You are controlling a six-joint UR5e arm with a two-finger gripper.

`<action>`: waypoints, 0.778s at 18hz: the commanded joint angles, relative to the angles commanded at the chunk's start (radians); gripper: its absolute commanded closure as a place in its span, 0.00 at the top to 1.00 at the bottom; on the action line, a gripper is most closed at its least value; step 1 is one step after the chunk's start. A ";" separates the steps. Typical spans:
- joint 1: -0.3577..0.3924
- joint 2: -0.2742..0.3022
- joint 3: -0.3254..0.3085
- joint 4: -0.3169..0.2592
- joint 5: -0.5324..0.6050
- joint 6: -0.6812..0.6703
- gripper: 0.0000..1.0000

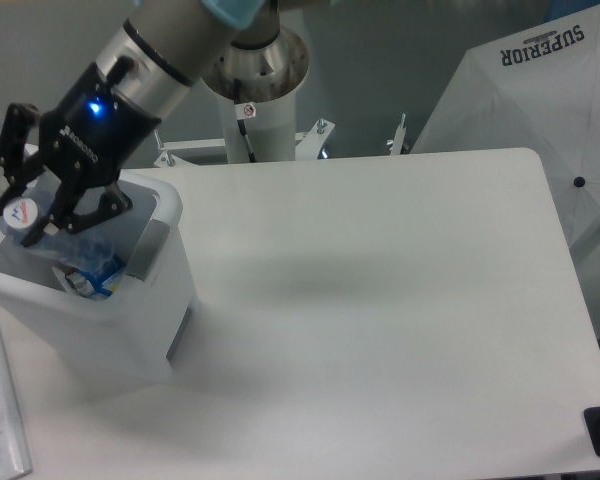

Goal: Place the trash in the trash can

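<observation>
Trash is what I'm watching, and both pieces sit at the far left of my view: the clear bottle (52, 232) hangs cap-up over the mouth of the trash can (130, 330), its white cap (19, 212) showing between the black fingers (8, 150) of the gripper (25, 212), with its lower body already down inside the opening. I read the fingers as closed against the bottle just under the cap, one on either side, spread only as wide as the neck. The blue snack packet (98, 278) lies at the bottom of the can, just beneath the bottle; whether the two are touching I cannot tell. The can stands at the left edge of the white table (380, 300), its grey strip facing right toward the bare tabletop. The arm slants down from the top of the view, a small blue light glowing on its wrist. Beyond the far edge, the robot's white pedestal (260, 100) stands, and a white umbrella (540, 100) printed SUPERIOR fills the far right corner.
</observation>
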 joint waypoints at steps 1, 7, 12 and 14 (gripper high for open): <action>0.000 -0.002 -0.002 0.000 0.000 0.000 0.62; 0.006 0.009 0.018 -0.002 0.000 -0.002 1.00; 0.089 0.009 0.064 -0.002 0.000 -0.009 1.00; 0.153 0.008 0.086 0.000 0.000 -0.003 1.00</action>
